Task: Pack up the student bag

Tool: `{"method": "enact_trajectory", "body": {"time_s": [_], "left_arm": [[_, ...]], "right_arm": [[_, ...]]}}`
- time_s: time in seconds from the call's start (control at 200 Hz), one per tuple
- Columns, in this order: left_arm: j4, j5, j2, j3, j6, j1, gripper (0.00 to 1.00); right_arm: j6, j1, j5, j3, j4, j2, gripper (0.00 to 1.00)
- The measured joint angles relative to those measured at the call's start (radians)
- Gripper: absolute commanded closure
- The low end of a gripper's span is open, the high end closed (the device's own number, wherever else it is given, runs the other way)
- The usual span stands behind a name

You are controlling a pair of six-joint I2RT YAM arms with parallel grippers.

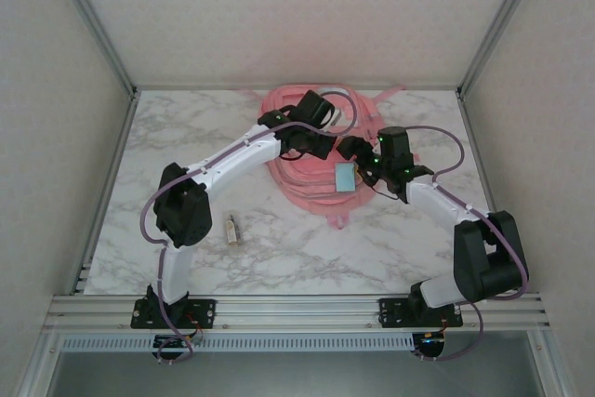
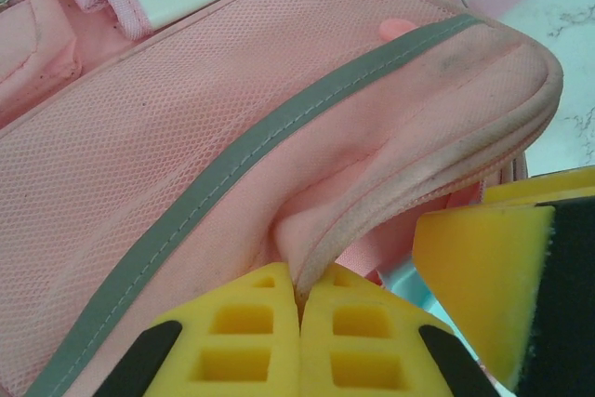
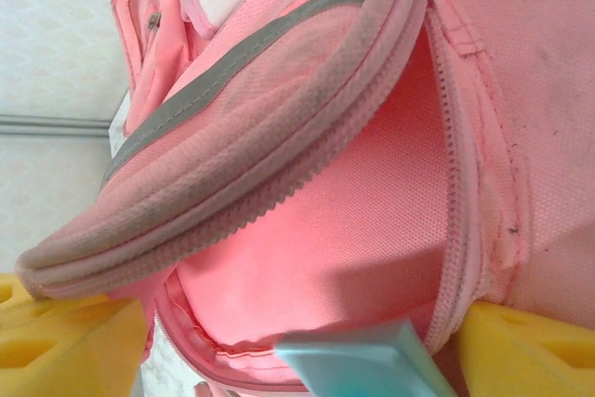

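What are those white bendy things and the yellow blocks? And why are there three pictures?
The white bendy things are two robot arms bolted to a marble table. One picture looks down from above. The other two come from small cameras on each arm's wrist, so the yellow blocks are the fingers of the robot's hands. The left hand is shut, pinching the edge of a pocket flap on a pink bag and holding the pocket open. The right hand is open at the pocket's mouth, with a flat blue thing between its fingers. A small metal thing lies alone on the table.
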Motion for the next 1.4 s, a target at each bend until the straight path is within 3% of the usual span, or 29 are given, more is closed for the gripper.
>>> {"method": "enact_trajectory", "body": {"time_s": [0.15, 0.28, 0.476, 0.711, 0.996, 1.241, 1.401], "left_arm": [[0.001, 0.005, 0.0, 0.0, -0.007, 0.002, 1.0], [0.001, 0.006, 0.0, 0.0, -0.011, 0.004, 1.0], [0.002, 0.023, 0.0, 0.0, -0.011, 0.009, 1.0], [0.003, 0.034, 0.0, 0.0, -0.016, 0.013, 1.0], [0.002, 0.035, 0.0, 0.0, -0.019, 0.013, 1.0], [0.0, 0.034, 0.0, 0.0, -0.019, 0.013, 1.0], [-0.001, 0.034, 0.0, 0.0, -0.019, 0.02, 1.0]], "right_arm": [[0.01, 0.0, -0.001, -0.021, 0.029, -0.002, 0.28], [-0.016, 0.0, 0.0, -0.021, 0.024, -0.002, 0.26], [-0.179, 0.006, 0.003, -0.037, -0.056, -0.066, 0.11], [-0.357, 0.006, -0.007, -0.078, -0.116, -0.129, 0.16], [-0.423, 0.013, -0.027, -0.083, -0.099, -0.018, 0.33], [-0.411, 0.016, -0.023, -0.083, -0.084, 0.021, 0.65], [-0.394, 0.016, -0.026, -0.083, -0.098, 0.002, 0.77]]}}
